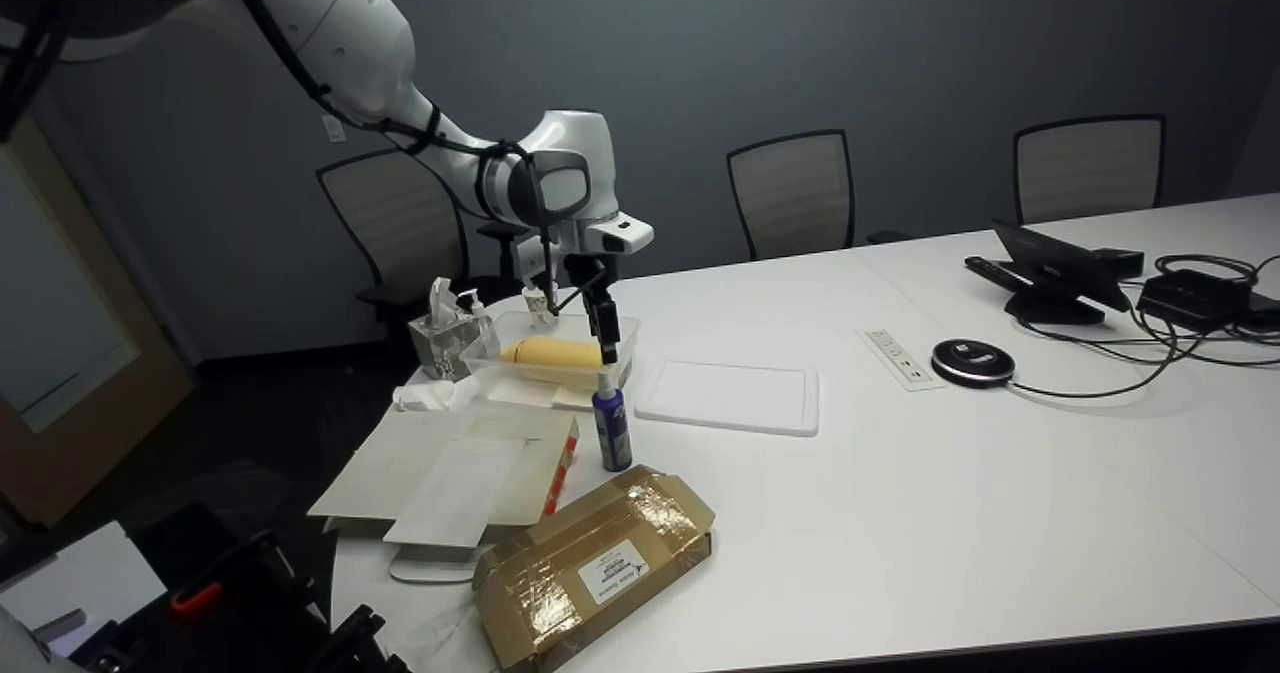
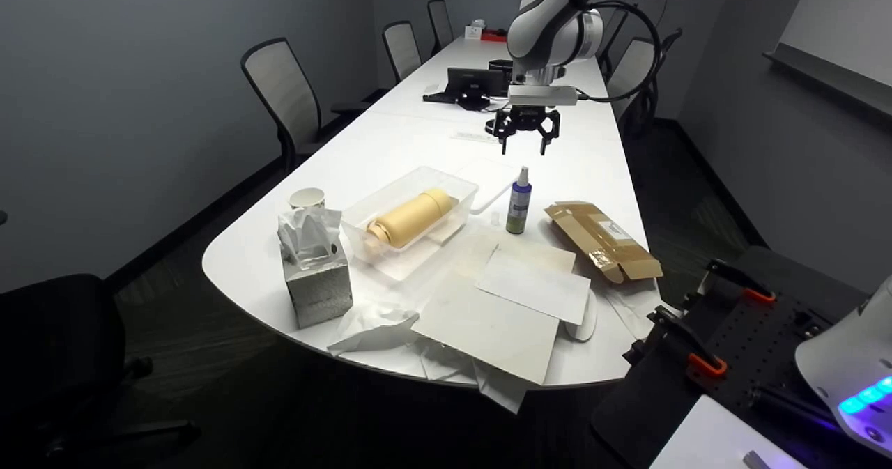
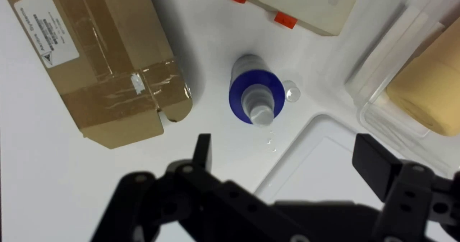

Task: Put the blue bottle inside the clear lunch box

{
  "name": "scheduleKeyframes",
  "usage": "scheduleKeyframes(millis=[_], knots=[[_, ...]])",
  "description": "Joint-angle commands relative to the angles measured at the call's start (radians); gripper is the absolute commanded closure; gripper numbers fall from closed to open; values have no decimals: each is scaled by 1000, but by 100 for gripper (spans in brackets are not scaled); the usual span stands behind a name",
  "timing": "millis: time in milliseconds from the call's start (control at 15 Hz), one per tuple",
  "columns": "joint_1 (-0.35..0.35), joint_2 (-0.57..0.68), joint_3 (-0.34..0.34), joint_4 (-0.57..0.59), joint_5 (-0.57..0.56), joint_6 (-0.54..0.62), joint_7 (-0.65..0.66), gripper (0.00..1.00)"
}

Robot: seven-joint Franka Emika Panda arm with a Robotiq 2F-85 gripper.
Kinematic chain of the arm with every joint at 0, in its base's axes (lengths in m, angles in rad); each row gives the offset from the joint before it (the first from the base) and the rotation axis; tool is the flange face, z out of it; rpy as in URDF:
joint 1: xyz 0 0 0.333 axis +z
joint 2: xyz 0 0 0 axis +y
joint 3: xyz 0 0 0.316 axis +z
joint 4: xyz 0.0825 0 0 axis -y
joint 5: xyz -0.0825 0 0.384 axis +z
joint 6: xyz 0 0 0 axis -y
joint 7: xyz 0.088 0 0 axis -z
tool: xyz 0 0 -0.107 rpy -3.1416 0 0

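Blue bottle (image 2: 519, 208), one, upright, one clear lunch box (image 2: 383, 201), one yellow flask (image 2: 414, 218) inside, one tool (image 2: 523, 150), jaws apart

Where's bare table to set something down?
Broad patch: the table bordered by the cardboard box, white panel and round black device. Wrist view: a narrow strip separates the blue bottle from the cardboard box. Crowded: around the clear lunch box, with papers, tissue box and paper cup close by.

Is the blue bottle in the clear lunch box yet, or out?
Out: both exterior views show the blue bottle standing upright on the table, outside the clear lunch box, which holds a yellow flask.
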Motion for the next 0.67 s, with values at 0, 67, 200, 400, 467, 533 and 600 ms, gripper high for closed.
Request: scheduleKeyframes(millis=[0,67,200,400,467,533,600], knots=[[23,7,-16,-45,24,63,35,0],[22,14,-16,-51,25,83,37,0],[20,28,-16,-56,32,104,33,0],[21,49,-15,-51,44,124,27,0],[18,55,-12,-46,51,125,21,0],[17,59,-10,-42,55,121,18,0],[16,59,-10,-42,57,116,16,0]])
